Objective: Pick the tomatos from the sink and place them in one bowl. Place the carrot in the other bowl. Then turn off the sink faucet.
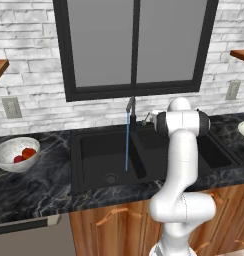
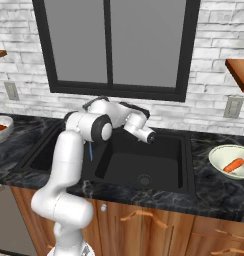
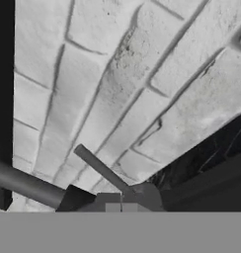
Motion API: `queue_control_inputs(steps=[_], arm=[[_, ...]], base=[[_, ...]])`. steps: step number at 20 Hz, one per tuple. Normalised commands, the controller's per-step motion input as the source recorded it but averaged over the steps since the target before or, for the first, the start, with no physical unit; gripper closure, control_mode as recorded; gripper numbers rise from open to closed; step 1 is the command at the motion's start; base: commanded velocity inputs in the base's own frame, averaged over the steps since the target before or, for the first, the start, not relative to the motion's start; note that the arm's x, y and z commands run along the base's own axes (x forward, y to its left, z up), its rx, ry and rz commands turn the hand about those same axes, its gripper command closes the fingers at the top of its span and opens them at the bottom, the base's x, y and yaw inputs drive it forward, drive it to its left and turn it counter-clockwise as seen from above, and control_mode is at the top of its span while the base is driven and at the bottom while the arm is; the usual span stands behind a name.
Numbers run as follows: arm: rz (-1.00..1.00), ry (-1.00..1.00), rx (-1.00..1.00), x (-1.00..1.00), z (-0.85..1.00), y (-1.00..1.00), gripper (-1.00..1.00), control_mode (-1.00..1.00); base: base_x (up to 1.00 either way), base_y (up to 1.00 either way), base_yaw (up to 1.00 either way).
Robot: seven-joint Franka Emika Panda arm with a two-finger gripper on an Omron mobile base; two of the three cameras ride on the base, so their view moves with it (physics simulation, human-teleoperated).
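The two tomatos point(image 1: 27, 153) lie in the mottled grey-white bowl point(image 1: 9, 161) on the left counter. That bowl point(image 2: 5, 131) shows at the left edge of the right base view. The carrot point(image 2: 234, 165) lies in the cream bowl point(image 2: 225, 153) on the right counter. From the faucet point(image 1: 130, 106), a blue stream of water point(image 1: 127, 145) falls into the left basin of the black sink point(image 1: 94, 155). My gripper point(image 1: 145, 119) is shut and empty, right at the faucet's base. In the hand view its tips point(image 3: 121, 203) sit just below the thin lever point(image 3: 100, 169).
The dark marbled counter point(image 1: 39, 185) runs on both sides of the sink. Behind it are a white brick wall and a black-framed window point(image 1: 135, 45). A wooden shelf point(image 2: 239, 70) hangs at the right. My own arm point(image 2: 69, 150) stands across the sink.
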Motion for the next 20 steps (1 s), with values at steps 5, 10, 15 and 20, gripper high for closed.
queue_control_inputs(steps=[5,10,15,20], arm=[[0.0,0.01,0.06,0.42,-0.13,-0.02,1.0,-1.0],[0.0,0.0,0.01,0.29,-0.22,0.0,1.0,-1.0],[0.0,0.0,0.0,0.12,-0.17,0.22,1.0,-1.0],[0.0,0.0,0.0,0.0,-0.23,0.44,1.0,-1.0]], base=[[0.0,0.0,0.0],[0.0,0.0,0.0],[0.0,0.0,0.0],[0.0,0.0,0.0]])
